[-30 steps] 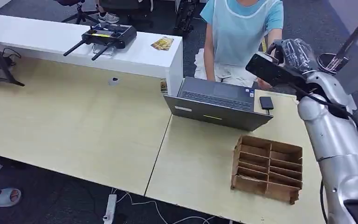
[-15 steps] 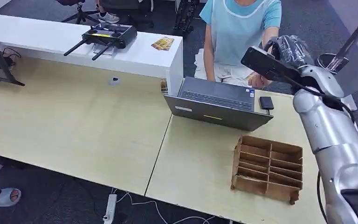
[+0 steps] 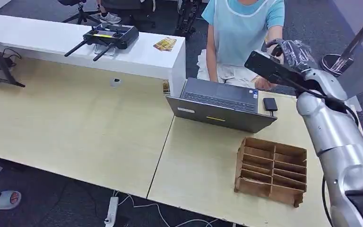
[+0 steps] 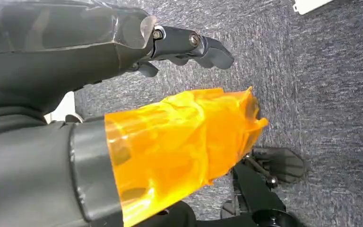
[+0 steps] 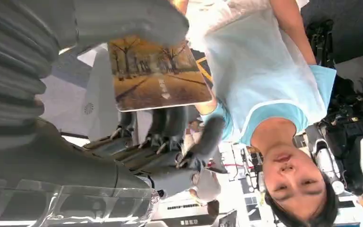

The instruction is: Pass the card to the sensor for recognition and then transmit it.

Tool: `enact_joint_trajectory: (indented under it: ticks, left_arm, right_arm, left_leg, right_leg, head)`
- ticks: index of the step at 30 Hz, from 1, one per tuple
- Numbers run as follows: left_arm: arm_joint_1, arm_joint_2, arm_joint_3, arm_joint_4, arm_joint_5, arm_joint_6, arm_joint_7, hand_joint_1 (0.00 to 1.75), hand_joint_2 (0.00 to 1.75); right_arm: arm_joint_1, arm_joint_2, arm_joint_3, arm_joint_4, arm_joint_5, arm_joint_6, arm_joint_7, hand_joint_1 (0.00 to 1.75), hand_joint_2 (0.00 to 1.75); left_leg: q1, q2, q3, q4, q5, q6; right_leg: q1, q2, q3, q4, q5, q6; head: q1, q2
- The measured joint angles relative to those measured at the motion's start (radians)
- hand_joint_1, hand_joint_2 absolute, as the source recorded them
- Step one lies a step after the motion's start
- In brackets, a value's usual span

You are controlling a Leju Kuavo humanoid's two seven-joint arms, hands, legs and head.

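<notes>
My right hand point(image 3: 295, 52) is raised past the far right corner of the table, in front of a seated person point(image 3: 243, 28) in a light blue top. In the right wrist view it pinches a card point(image 5: 156, 75), printed with a tree-lined road, between the thumb and the dark fingers point(image 5: 170, 135); the person point(image 5: 264, 71) is just beyond the card. A small black sensor point(image 3: 270, 104) lies on the table beside the laptop point(image 3: 222, 104), below my raised hand. My left hand point(image 4: 184, 94) hangs over grey carpet with nothing in it, fingers apart.
A brown wooden sorter point(image 3: 272, 170) with several slots stands on the table near my right arm. The person's hand point(image 3: 261, 83) rests behind the laptop. On the white counter point(image 3: 52, 42) at the back lie a black remote controller point(image 3: 106, 37) and more cards point(image 3: 164, 44).
My right hand with the card rose a little and shifted left toward the person, then settled back slightly. Nothing on the table moved.
</notes>
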Motion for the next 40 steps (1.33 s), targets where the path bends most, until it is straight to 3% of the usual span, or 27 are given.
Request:
enact_joint_trajectory:
  ticks: [11,23,26,33,40]
  left_arm:
    - [0.000,-0.001,0.000,0.000,-0.010,0.001,0.009,0.00,0.00]
    - [0.000,-0.014,0.001,0.000,0.001,0.013,0.021,0.00,0.00]
    - [0.000,-0.017,0.003,0.000,0.011,0.020,0.022,0.00,0.00]
    - [0.001,-0.020,0.023,0.000,0.033,0.027,0.022,0.00,0.00]
    - [0.000,-0.022,0.042,0.000,0.059,0.040,0.021,0.00,0.00]
  right_arm:
    - [0.017,0.000,-0.045,-0.036,0.009,-0.052,0.003,0.00,1.75]
    - [0.169,0.009,-0.201,-0.329,-0.011,-0.059,0.050,0.00,1.75]
    - [0.226,0.028,-0.250,-0.416,-0.087,-0.034,0.054,0.00,1.75]
    - [0.349,0.074,-0.393,-0.641,-0.392,0.090,0.049,0.00,1.75]
    - [0.490,0.077,-0.457,-0.835,-0.606,0.125,0.040,0.00,1.75]
  left_leg:
    - [0.000,0.000,0.000,0.000,0.000,0.000]
    - [0.000,0.000,0.000,0.000,0.000,0.000]
    - [0.000,0.000,0.000,0.000,0.000,0.000]
    - [0.000,-0.001,0.000,0.000,0.000,0.000]
    - [0.000,-0.001,0.000,0.000,0.000,0.000]
  right_leg:
    - [0.000,0.000,0.000,0.000,0.000,0.000]
    - [0.000,0.000,0.000,0.000,0.000,0.000]
    - [0.000,0.000,0.000,0.000,0.000,0.000]
    - [0.000,-0.001,0.000,-0.001,0.000,0.000]
    - [0.000,-0.001,0.000,-0.002,0.000,0.000]
  head:
    - [0.000,0.000]
    - [0.000,0.000]
    - [0.000,0.000]
    - [0.000,0.000]
    - [0.000,0.000]
